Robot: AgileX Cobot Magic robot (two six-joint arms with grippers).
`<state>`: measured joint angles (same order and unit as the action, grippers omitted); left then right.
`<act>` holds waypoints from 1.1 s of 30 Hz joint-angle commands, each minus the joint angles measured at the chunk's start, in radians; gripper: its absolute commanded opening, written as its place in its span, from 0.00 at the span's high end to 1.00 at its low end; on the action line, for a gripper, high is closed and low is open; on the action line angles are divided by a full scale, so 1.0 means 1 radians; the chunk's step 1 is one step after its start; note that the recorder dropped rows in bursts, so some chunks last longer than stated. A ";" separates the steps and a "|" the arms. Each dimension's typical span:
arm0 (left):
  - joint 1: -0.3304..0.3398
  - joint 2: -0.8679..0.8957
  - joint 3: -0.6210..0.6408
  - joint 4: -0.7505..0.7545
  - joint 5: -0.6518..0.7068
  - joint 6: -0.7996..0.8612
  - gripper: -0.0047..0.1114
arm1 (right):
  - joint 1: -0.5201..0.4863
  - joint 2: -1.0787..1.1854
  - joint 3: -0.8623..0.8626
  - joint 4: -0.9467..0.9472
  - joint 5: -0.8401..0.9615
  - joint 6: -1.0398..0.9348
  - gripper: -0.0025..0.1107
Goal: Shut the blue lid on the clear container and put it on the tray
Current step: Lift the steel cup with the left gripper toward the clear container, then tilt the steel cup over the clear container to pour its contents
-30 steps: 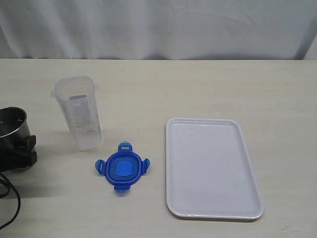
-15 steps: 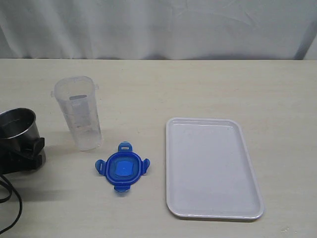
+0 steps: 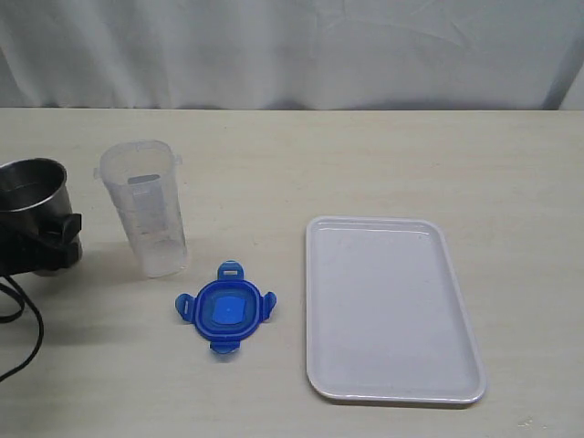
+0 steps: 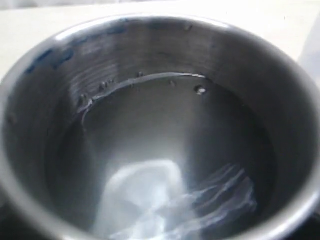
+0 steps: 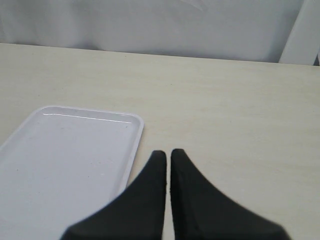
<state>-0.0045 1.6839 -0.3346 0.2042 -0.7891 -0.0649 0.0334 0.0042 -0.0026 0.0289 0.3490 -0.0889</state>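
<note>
The clear container (image 3: 146, 208) stands upright and uncovered at the left of the table. In front of it, to its right, the blue lid (image 3: 224, 308) lies flat on the table with its flaps spread. The white tray (image 3: 388, 310) lies empty on the right. At the far left my left gripper (image 3: 50, 239) is shut on a steel cup (image 3: 32, 187), just left of the container. The cup's inside (image 4: 150, 100) fills the left wrist view and holds clear liquid; the fingers are hidden there. My right gripper (image 5: 168, 154) is shut on nothing, well above the table.
A black cable (image 3: 23, 328) loops over the table at the front left edge. A white cloth backdrop (image 3: 292, 55) runs behind the table's far edge. Bare tabletop (image 3: 365, 164) lies behind the tray.
The left gripper has carried the steel cup away from the table's front edge and slightly to the right, nearer the clear container. The lid, container and tray have not moved.
</note>
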 commanded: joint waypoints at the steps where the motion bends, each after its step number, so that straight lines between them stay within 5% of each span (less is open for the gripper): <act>1: -0.008 -0.016 -0.063 0.001 -0.054 0.013 0.96 | 0.004 -0.004 0.003 -0.008 -0.003 -0.001 0.94; 19: -0.008 -0.016 -0.301 0.125 0.110 0.003 0.96 | 0.004 -0.004 0.003 -0.008 -0.003 -0.001 0.94; 25: -0.008 -0.016 -0.307 0.279 0.100 0.058 0.96 | 0.004 -0.004 0.003 -0.008 -0.003 -0.001 0.94; 33: -0.008 -0.016 -0.307 0.281 0.077 0.094 0.96 | 0.004 -0.004 0.003 -0.008 -0.003 -0.001 0.94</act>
<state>-0.0110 1.6826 -0.6284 0.4923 -0.6206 0.0000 0.0334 0.0042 -0.0026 0.0289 0.3490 -0.0889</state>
